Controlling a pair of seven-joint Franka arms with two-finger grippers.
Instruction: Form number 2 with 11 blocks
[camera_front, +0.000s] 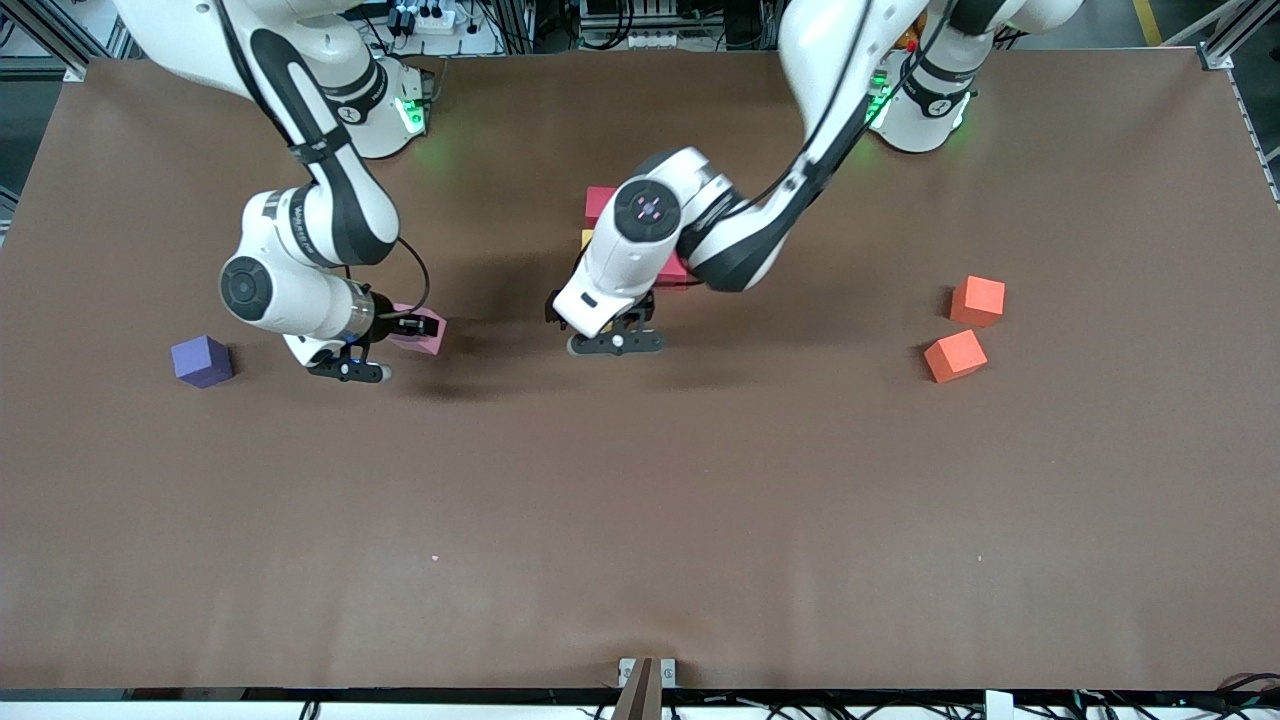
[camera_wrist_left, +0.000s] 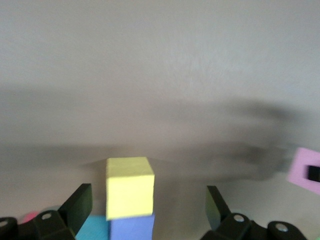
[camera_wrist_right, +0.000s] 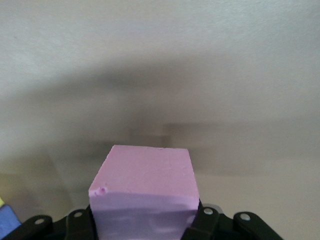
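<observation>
Closest to the front camera is a purple cube (camera_front: 202, 360) sitting alone toward the right arm's end of the table, and about level with it at the left arm's end are two orange-red cubes (camera_front: 955, 356) (camera_front: 978, 301), near each other but not touching, the first one slightly nearer and turned at an angle.

The right gripper (camera_front: 385, 345) is up over the table just beside the purple cube, fingers clamped on a pink cube (camera_wrist_right: 145, 192). In its wrist view the pink one fills the space between the fingers, so it's clearly held.

The left gripper (camera_front: 617, 335) is over the middle of the table, right at the near edge of the number 2 (camera_front: 600, 205) that's being built, most of which is hidden under the arm. I can only make out a pink-red block, a bit of yellow and some red. Its fingers (camera_wrist_left: 77, 205) are spread wide with nothing in them. Between them in the left wrist view sits a yellow cube (camera_wrist_left: 129, 187), with a blue one (camera_wrist_left: 131, 227) and a teal one (camera_wrist_left: 95, 229) touching it.
</observation>
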